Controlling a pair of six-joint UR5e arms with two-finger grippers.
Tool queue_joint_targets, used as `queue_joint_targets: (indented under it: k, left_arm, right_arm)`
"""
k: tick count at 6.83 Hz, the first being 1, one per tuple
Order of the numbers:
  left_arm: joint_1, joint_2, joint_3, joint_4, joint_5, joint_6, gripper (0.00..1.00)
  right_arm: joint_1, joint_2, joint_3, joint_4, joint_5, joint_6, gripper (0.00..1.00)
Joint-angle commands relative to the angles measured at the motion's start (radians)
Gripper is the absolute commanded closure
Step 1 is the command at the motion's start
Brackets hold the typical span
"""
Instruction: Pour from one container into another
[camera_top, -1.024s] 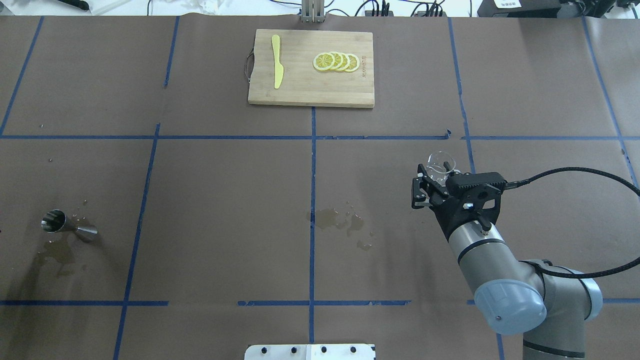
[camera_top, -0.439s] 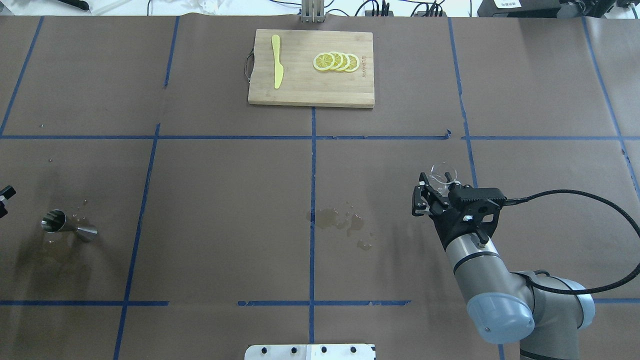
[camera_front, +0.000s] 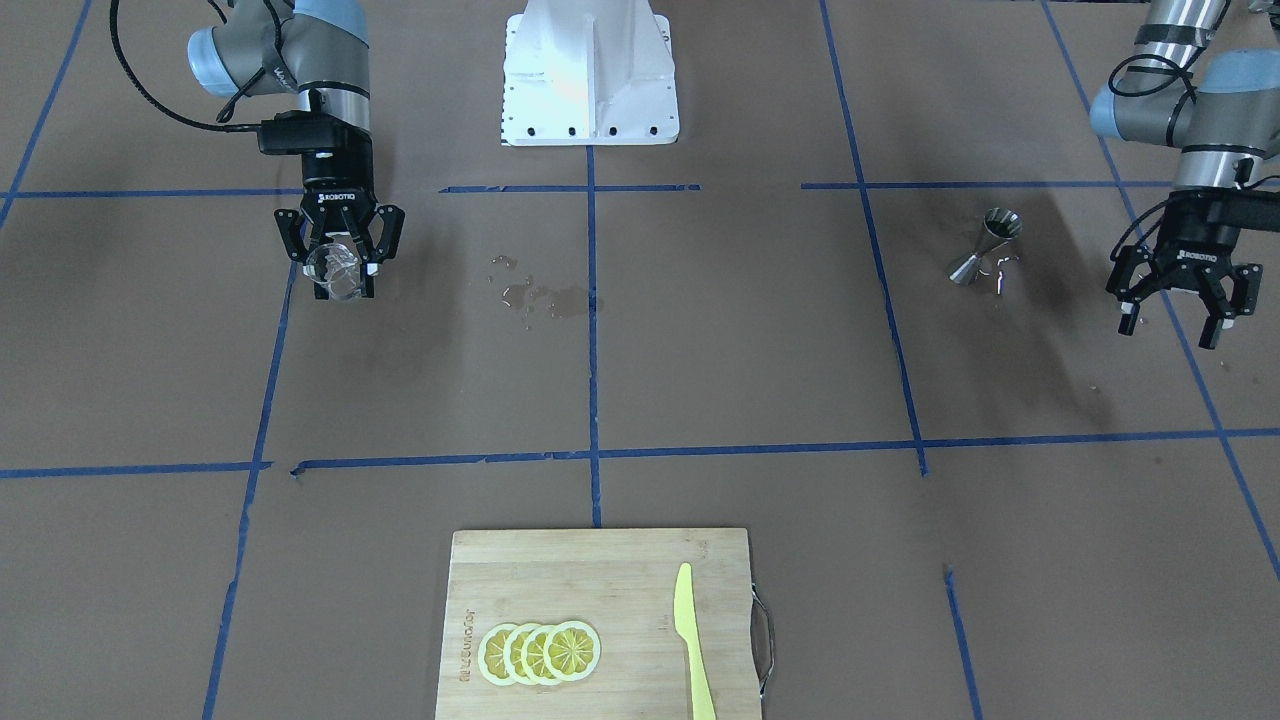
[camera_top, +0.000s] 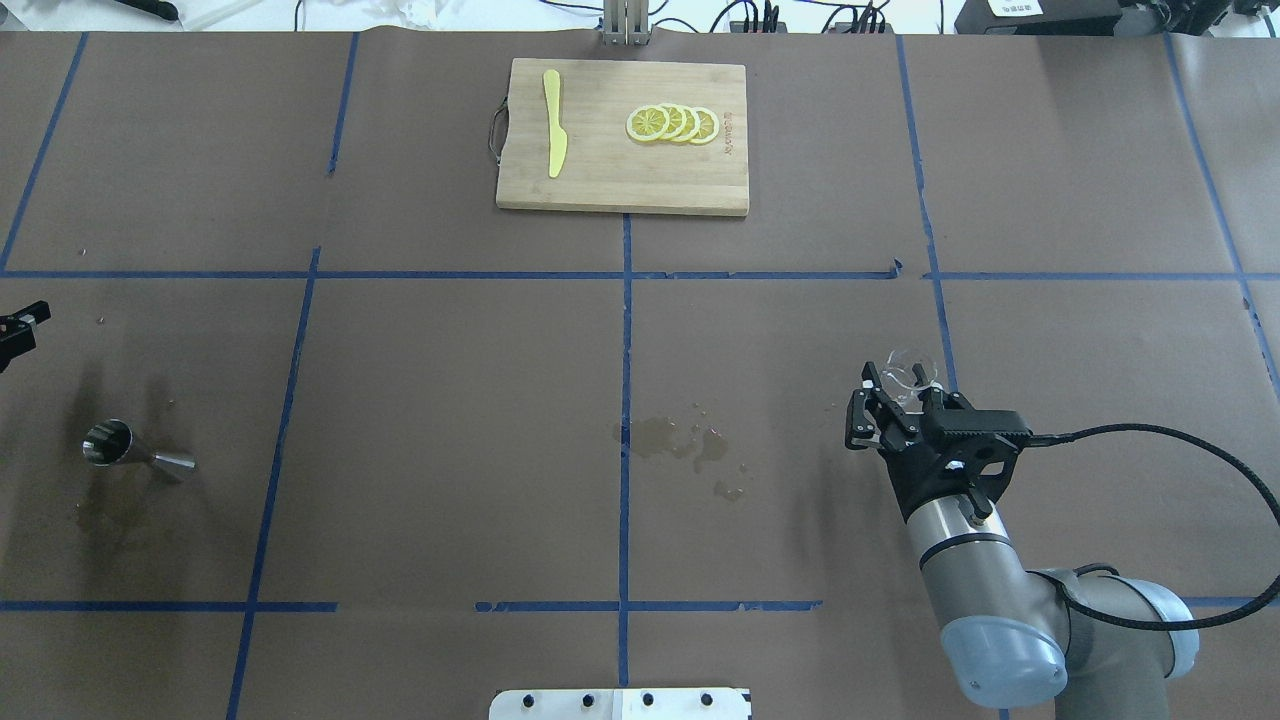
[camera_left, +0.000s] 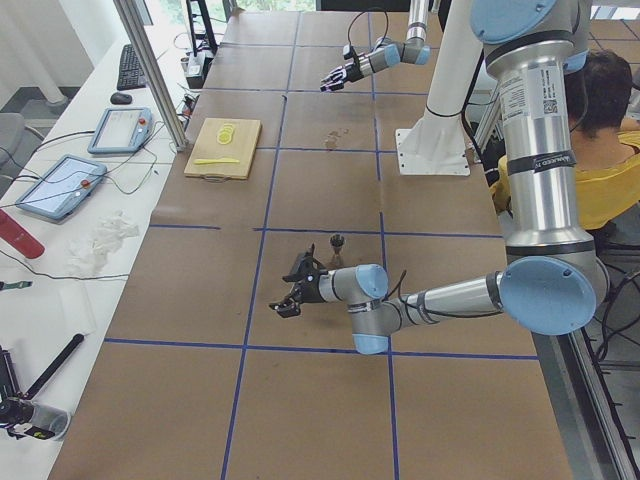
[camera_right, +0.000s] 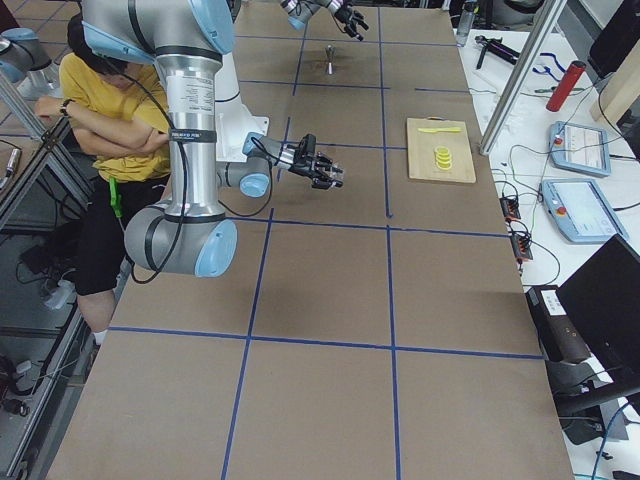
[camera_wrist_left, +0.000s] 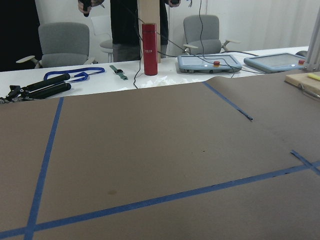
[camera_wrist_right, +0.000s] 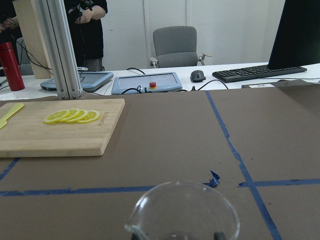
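Observation:
The clear glass cup (camera_top: 912, 366) hangs above the table's right half with my right gripper (camera_top: 900, 388) shut on it. In the front-facing view the cup (camera_front: 333, 266) sits between the fingers of that right gripper (camera_front: 343, 282). The right wrist view shows the cup's rim and spout (camera_wrist_right: 182, 209) at its bottom edge. The steel jigger (camera_top: 135, 450) stands upright at the far left of the table, also seen as the jigger (camera_front: 985, 246) from the front. My left gripper (camera_front: 1168, 330) is open and empty beside the jigger, apart from it. Only its tip (camera_top: 22, 326) shows overhead.
A wooden cutting board (camera_top: 620, 185) at the far middle carries lemon slices (camera_top: 672, 123) and a yellow knife (camera_top: 553, 135). A wet spill (camera_top: 680, 440) marks the table's centre, and damp spots surround the jigger. The white robot base (camera_front: 590, 80) is at the near edge.
My right gripper has drawn back toward the robot and slightly right, still holding the cup. The left gripper's tip has come into view at the left edge and moved away from the robot.

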Motion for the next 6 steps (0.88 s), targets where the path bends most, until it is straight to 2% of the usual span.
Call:
queue_joint_targets:
  k: [1,2,3,6]
  left_arm:
    - [-0.148,-0.111,-0.005,0.223,-0.233,0.069,0.0]
    - [-0.202,-0.115,-0.01,0.257,-0.34,0.069,0.0]
    - [-0.234,-0.127,-0.031,0.294,-0.385,0.069,0.0]
    - [-0.236,-0.136,-0.042,0.316,-0.395,0.067,0.0]
  right_arm:
    - [-0.009,-0.003,-0.062,0.0,-0.035,0.039,1.0]
    - [-0.013,-0.003,-0.097,0.0,-0.036,0.064,1.0]
    - [-0.016,-0.003,-0.145,0.0,-0.048,0.078,1.0]
    - [-0.017,-0.003,-0.17,0.0,-0.055,0.079,1.0]
